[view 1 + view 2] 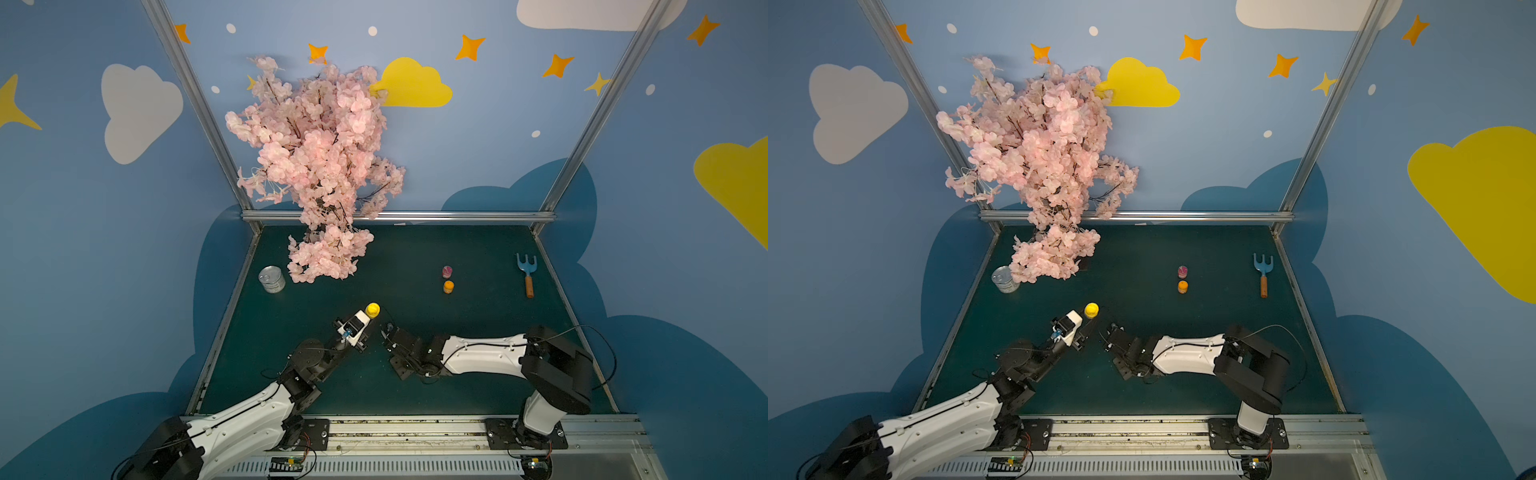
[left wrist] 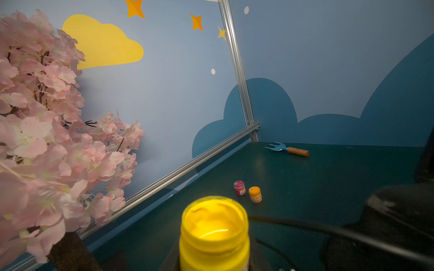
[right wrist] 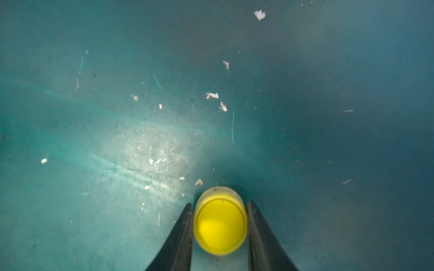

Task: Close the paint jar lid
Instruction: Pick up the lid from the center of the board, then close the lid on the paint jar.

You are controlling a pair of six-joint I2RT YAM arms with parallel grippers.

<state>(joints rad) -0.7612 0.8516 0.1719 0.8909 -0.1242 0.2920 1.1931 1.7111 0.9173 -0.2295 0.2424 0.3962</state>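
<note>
Worktop [image 1: 465,245] open toward the far right corner, blossom tree [image 1: 320,166] overhanging the far left corner, tin can [image 1: 272,279] by the left edge, pink jar [image 1: 447,272], orange jar [image 1: 448,286] and garden fork [image 1: 527,274] toward the right edge, left gripper [image 1: 371,316] with paint jar [image 1: 372,309] and right gripper [image 3: 220,204] with lid [image 3: 220,225] crowding the middle.

No legible text, brand, number or sign in any view.
Small pink jar [image 2: 239,188] and small orange jar [image 2: 255,194], lower centre of the left wrist frame: each carries a pale label, but the print is too small to read.
Tin can [image 1: 272,279], left of centre in both top views: printed wrap, blurred, unreadable.
</note>
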